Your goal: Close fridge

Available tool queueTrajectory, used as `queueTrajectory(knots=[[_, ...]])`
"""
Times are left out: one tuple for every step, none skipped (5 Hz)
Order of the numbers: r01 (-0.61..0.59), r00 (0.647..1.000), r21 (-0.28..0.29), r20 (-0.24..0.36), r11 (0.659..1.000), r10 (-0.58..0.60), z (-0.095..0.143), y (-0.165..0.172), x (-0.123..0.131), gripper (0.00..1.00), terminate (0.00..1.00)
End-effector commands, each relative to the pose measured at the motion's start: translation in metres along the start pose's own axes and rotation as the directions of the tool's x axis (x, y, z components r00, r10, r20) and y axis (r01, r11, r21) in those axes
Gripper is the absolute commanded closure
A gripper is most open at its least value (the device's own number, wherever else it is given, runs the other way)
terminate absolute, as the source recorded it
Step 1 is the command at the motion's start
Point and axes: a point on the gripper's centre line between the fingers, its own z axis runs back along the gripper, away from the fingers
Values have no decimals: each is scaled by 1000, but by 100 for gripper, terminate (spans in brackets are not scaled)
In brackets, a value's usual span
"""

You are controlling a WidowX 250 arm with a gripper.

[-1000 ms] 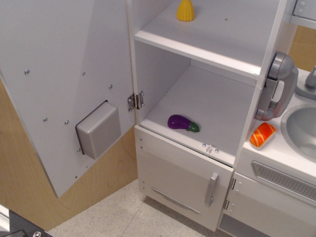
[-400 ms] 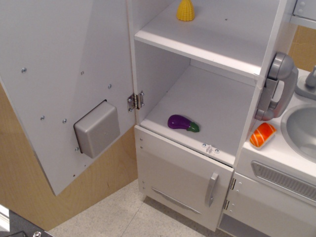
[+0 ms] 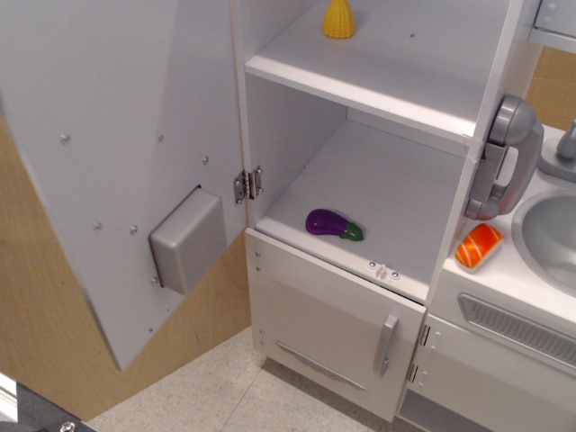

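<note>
Fridge (image 3: 378, 72) fills the middle of the view, a tall white toy cabinet with white shelves, compartment open. Fridge door (image 3: 117, 153) is swung out to the left, hanging from a metal hinge (image 3: 247, 184) on the cabinet's left edge; only its inner face shows, with small screws and a grey box (image 3: 188, 239) fixed low on it. Door sits at a wide angle to the cabinet front, well apart from the closing edge on the right.

Upper shelf holds a yellow corn (image 3: 338, 18), partly cut off by the top of the frame. Lower shelf holds a purple eggplant (image 3: 331, 224) with a green stem end, lying on its side near the front left.

Below the open compartment a smaller white door (image 3: 333, 324) is shut, with a short grey handle (image 3: 385, 345) near its right edge.

Right of the cabinet: grey toy phone (image 3: 502, 157) mounted on the side post, orange and white piece (image 3: 479, 246) on the counter, grey sink (image 3: 549, 238) just beside it, faucet partly visible at the right edge.

Wooden wall panel (image 3: 36, 324) behind the open door, speckled floor (image 3: 207, 396) below.

Robot arm and jaws are outside the view, so whether the jaws are open or closed cannot be told.
</note>
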Motion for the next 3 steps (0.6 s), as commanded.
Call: queueTrajectory(knots=[[193,981,-42,39,980,-192,15,-75,6,0,0],[207,978,-63,36,976,-205,24,-126,19,0,0],[182,983,-98,51,978,-178,41,-159,39,0,0]])
